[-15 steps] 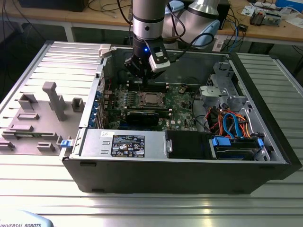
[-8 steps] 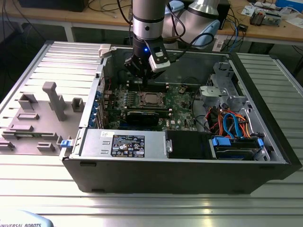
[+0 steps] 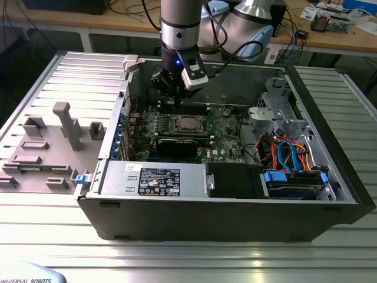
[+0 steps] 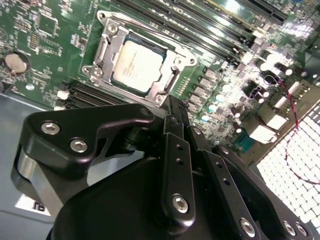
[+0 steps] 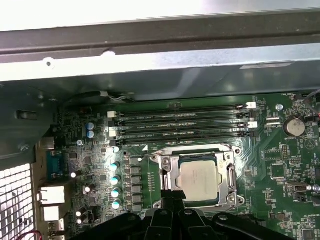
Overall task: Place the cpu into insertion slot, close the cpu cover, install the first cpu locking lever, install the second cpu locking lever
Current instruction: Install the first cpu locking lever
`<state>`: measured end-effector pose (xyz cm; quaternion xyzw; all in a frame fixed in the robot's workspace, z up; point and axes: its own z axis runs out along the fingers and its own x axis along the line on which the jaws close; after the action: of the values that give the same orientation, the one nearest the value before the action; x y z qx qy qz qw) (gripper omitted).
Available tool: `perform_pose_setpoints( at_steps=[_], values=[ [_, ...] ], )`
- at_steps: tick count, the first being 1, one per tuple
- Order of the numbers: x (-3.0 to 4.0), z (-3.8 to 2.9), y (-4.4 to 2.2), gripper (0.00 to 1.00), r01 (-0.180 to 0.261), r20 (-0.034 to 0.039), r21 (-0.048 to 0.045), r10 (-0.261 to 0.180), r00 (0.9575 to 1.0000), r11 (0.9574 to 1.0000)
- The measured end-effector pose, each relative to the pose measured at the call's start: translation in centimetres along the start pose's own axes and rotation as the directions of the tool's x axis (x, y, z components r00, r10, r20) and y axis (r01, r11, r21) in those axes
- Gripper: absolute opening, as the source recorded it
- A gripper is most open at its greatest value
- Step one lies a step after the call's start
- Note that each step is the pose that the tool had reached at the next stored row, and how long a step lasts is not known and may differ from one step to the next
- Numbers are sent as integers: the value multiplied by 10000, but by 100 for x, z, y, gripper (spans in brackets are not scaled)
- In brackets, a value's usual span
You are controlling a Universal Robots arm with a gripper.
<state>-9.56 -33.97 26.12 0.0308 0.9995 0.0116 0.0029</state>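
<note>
The cpu (image 5: 199,180) is a dull silver square lying flat in the insertion slot (image 5: 159,204) on the green board, also seen as the cpu (image 4: 136,65) and the cpu (image 3: 188,123). The cpu cover (image 5: 168,170), a silvery frame, lies down around it, as the cpu cover (image 4: 104,47) shows too. A thin metal lever (image 5: 192,148) runs along one edge of the socket. My black gripper (image 4: 173,106) hovers just off a corner of the socket, fingers together and holding nothing. In the exterior view the gripper (image 3: 175,104) hangs above the board, just behind the socket.
Long black memory slots (image 5: 180,125) run beside the socket. The case's metal wall (image 5: 150,60) stands close behind. A black card (image 3: 175,145), a power supply (image 3: 154,177) and bundled cables (image 3: 288,154) fill the case. Grey fixtures (image 3: 66,125) stand at the exterior view's left.
</note>
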Motion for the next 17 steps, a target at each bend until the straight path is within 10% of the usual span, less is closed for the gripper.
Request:
perform_pose_setpoints(
  at_steps=[17],
  values=[
    [142,26,-9,11,384,-10,-1,-384,9993,9993]
  ],
)
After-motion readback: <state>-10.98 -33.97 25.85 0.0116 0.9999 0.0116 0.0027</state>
